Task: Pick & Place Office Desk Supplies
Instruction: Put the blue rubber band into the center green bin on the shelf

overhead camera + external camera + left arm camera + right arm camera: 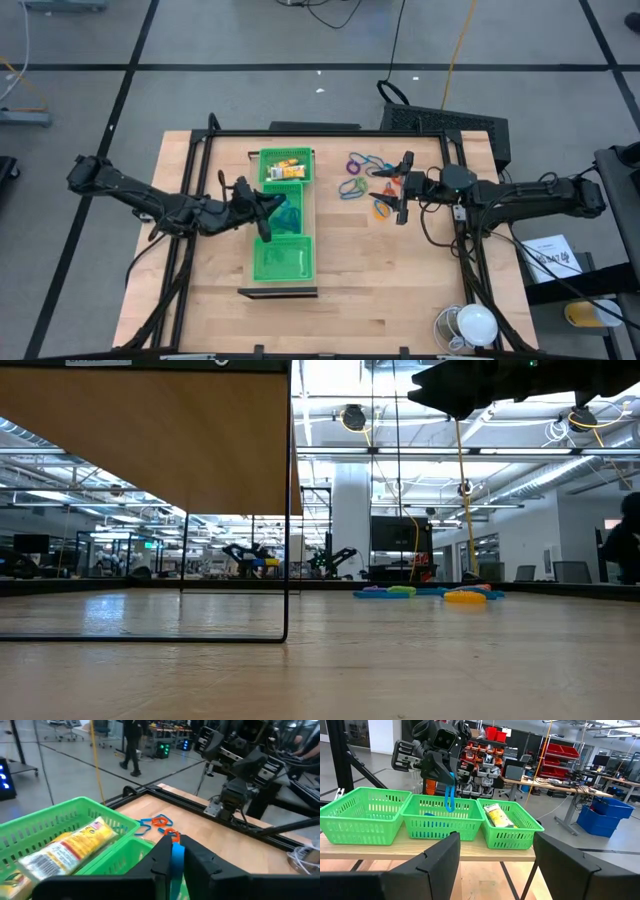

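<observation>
Three separate green baskets stand in a row on a raised wooden shelf mid-table. The far basket holds yellow packets point(285, 170). My left gripper point(268, 215) reaches in from the table's left above the middle basket point(470, 827), shut on a blue loop point(449, 800). More blue shows inside that basket. Several loose loops point(362, 175) in blue, purple, green and orange lie on the wood right of the baskets. My right gripper point(403, 190) hovers open by them, fingers wide apart and holding nothing. My left gripper pinches the blue loop's upper end point(177, 857) between its two fingers. The fingers come nearly level from the table's left. The loop hangs below them point(449, 806), clear of the baskets, over the middle one.
A black metal frame point(330, 132) runs along the table's edges. A white round object point(472, 324) sits at the near right corner. A black box point(450, 125) stands behind the far edge. Bare wood lies near the front edge.
</observation>
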Robot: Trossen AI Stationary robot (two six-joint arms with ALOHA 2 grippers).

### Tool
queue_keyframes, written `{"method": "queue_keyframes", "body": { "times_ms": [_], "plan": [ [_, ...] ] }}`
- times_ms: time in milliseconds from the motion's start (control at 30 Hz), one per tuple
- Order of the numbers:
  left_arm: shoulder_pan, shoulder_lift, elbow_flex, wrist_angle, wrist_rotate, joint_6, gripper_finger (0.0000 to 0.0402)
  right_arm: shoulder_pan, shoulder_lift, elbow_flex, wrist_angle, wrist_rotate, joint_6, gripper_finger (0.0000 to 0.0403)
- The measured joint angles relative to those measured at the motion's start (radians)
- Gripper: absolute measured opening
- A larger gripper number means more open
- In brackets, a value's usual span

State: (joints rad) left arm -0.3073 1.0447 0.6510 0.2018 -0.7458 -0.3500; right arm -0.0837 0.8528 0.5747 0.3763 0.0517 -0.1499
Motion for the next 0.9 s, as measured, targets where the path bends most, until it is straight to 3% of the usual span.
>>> {"method": "queue_keyframes", "body": {
  "times_ms": [267, 567, 900],
  "plan": [
    [0.000, 0.000, 0.000, 0.020, -0.182, -0.117, 0.0120, 0.000, 0.000, 0.000, 0.000, 0.000, 0.000, 0.0242],
    [0.000, 0.000, 0.001, 0.069, -0.154, -0.213, 0.0192, 0.000, 0.000, 0.000, 0.000, 0.000, 0.000, 0.0241],
    [0.000, 0.000, 0.001, 0.129, -0.161, -0.232, 0.0199, 0.000, 0.000, 0.000, 0.000, 0.000, 0.000, 0.0244]
  ]
}}
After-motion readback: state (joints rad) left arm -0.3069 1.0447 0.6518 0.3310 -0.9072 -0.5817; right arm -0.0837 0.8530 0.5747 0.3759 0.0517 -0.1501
